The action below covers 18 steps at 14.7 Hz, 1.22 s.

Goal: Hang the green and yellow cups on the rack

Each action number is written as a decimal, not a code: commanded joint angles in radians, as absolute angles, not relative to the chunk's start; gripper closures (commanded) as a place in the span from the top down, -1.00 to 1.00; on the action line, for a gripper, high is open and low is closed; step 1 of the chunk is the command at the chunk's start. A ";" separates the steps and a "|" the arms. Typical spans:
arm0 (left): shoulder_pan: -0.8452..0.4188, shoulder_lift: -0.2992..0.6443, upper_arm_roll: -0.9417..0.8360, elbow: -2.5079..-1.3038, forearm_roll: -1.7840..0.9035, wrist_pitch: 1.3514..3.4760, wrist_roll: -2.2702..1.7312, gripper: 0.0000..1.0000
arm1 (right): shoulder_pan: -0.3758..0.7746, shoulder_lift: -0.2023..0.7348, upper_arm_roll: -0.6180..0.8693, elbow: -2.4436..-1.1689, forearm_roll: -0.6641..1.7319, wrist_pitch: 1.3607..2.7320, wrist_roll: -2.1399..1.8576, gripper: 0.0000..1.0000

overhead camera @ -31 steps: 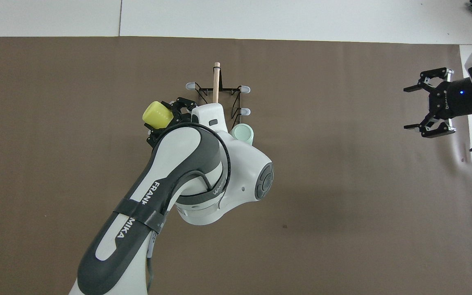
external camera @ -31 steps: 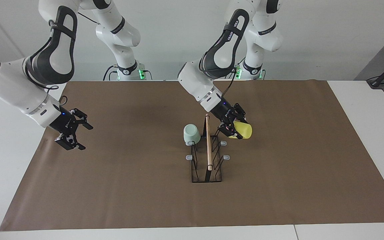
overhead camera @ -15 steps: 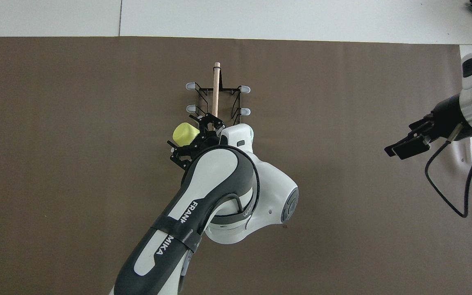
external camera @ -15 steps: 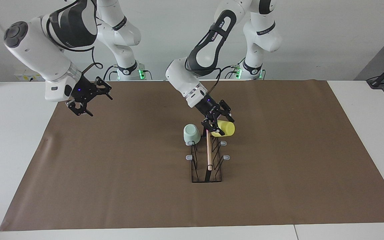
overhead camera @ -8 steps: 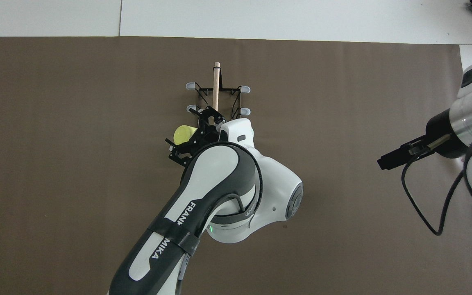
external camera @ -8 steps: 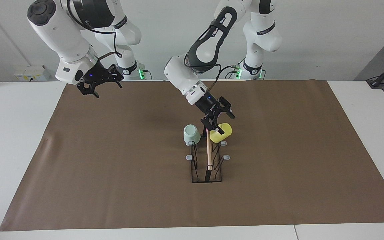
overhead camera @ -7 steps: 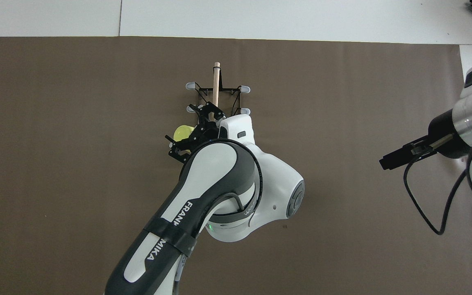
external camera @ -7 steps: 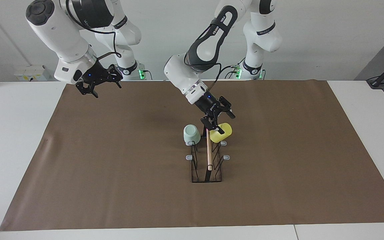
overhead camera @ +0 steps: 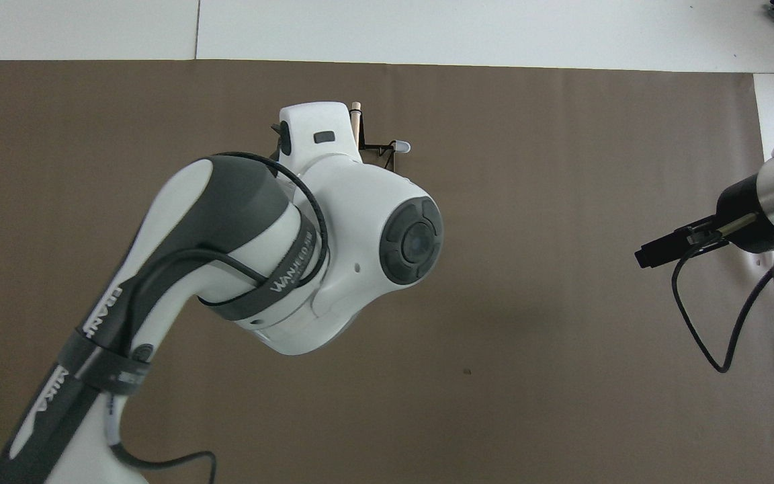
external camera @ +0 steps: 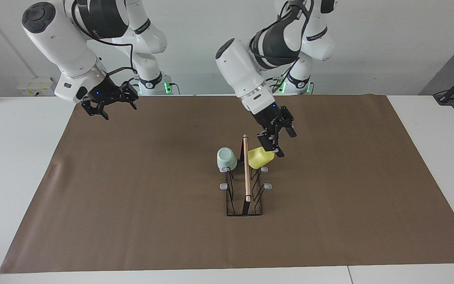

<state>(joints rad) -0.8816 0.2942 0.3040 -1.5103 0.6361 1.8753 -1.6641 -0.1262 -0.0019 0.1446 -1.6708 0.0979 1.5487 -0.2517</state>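
Facing view: yellow cup (external camera: 261, 157) and green cup (external camera: 226, 158) sit mouth-down on prongs either side of the rack (external camera: 245, 185), mid-worktop, so they stay hung.
Fingers: left gripper (external camera: 277, 140) apart, just above yellow cup, holding nothing; right gripper (external camera: 106, 103) apart, empty, waiting over the worktop's right side in the overhead view.
Overhead view: left arm hides both cups.
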 commanded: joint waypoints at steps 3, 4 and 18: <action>-0.686 0.246 0.295 -1.545 0.392 2.034 -1.346 1.00 | -0.124 -0.018 0.141 -1.631 0.066 1.566 0.010 1.00; -0.649 0.233 0.295 -1.563 0.346 2.060 -1.272 1.00 | -0.106 -0.012 0.140 -1.609 0.064 1.569 0.070 1.00; -0.319 0.149 0.294 -1.580 -0.043 1.993 -0.375 1.00 | -0.017 0.049 0.104 -1.532 -0.018 1.606 0.193 1.00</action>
